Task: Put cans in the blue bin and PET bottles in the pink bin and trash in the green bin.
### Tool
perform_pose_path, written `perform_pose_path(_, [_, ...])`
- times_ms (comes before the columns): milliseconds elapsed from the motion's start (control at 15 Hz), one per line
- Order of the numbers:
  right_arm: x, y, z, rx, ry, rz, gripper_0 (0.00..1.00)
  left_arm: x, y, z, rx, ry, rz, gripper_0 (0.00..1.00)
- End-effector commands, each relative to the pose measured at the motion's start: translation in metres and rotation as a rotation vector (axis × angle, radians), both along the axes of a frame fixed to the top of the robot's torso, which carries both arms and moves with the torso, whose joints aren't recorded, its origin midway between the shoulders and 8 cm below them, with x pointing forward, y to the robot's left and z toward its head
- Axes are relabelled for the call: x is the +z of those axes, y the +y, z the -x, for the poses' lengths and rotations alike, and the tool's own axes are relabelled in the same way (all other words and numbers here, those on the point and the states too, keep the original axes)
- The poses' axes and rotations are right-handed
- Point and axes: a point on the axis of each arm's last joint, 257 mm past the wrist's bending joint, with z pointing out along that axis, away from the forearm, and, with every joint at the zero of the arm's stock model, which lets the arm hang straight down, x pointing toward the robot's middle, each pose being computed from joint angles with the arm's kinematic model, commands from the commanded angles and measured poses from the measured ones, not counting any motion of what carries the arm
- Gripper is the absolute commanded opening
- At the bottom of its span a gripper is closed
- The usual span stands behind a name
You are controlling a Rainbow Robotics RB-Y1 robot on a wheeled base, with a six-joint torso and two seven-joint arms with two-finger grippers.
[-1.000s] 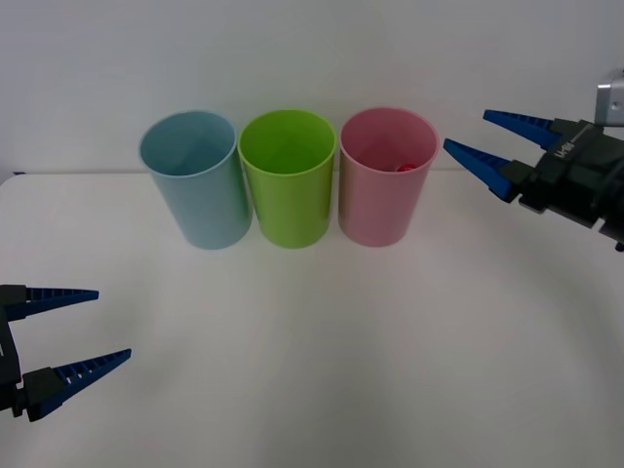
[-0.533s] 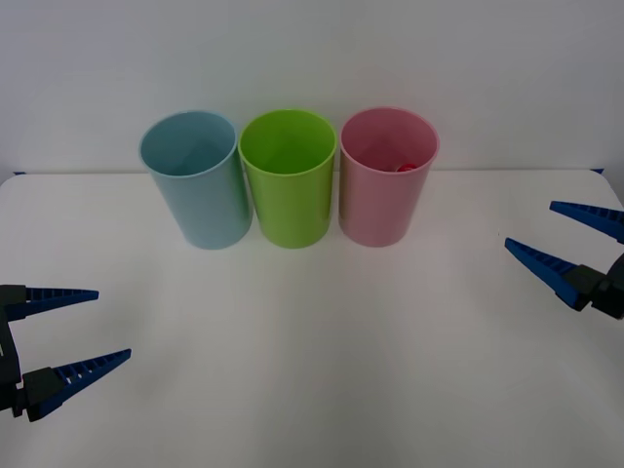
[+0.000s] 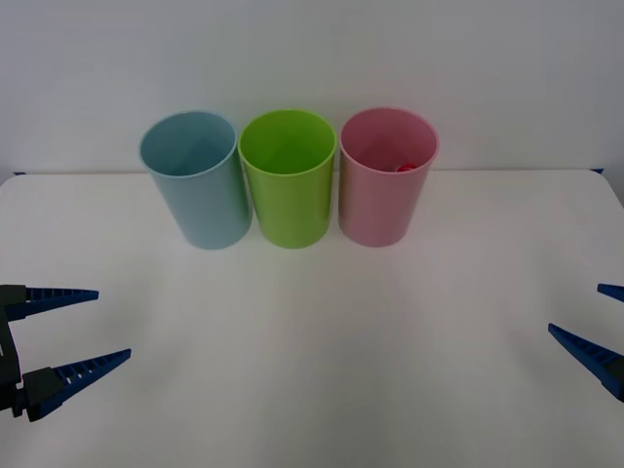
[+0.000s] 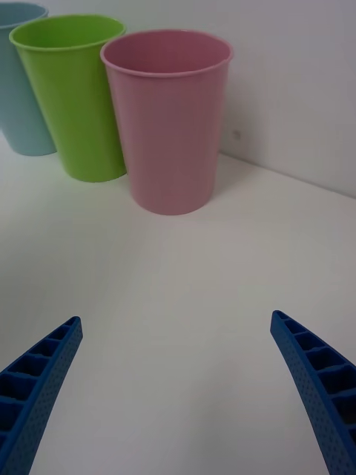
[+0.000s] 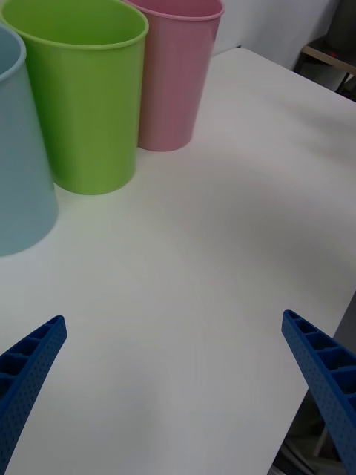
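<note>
Blue fingers of your right gripper (image 3: pixel 609 327) have dropped back from beside the pink bin (image 3: pixel 386 177) to the desk's (image 3: pixel 322 351) right edge, spread wide and empty. Your left gripper (image 3: pixel 90 327) hangs open by the left edge, unmoved. Along the far edge stand the blue bin (image 3: pixel 197 180), green bin (image 3: pixel 289 178) and pink bin, something red (image 3: pixel 404 167) showing inside the pink one.
</note>
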Motion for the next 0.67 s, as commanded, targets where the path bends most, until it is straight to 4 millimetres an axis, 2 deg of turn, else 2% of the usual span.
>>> perform_pose_path(67, [-0.009, 0.006, 0.007, 0.010, 0.014, -0.011, 0.88, 0.000, 0.000, 0.000, 0.000, 0.000, 0.000, 1.00])
perform_pose_path(333, [-0.018, 0.018, 0.005, 0.008, 0.004, -0.032, 0.88, 0.000, 0.000, 0.000, 0.000, 0.000, 0.000, 1.00])
perform_pose_path(667, [-0.018, 0.022, 0.005, 0.015, 0.005, -0.037, 0.89, 0.000, 0.000, 0.000, 0.000, 0.000, 0.000, 1.00])
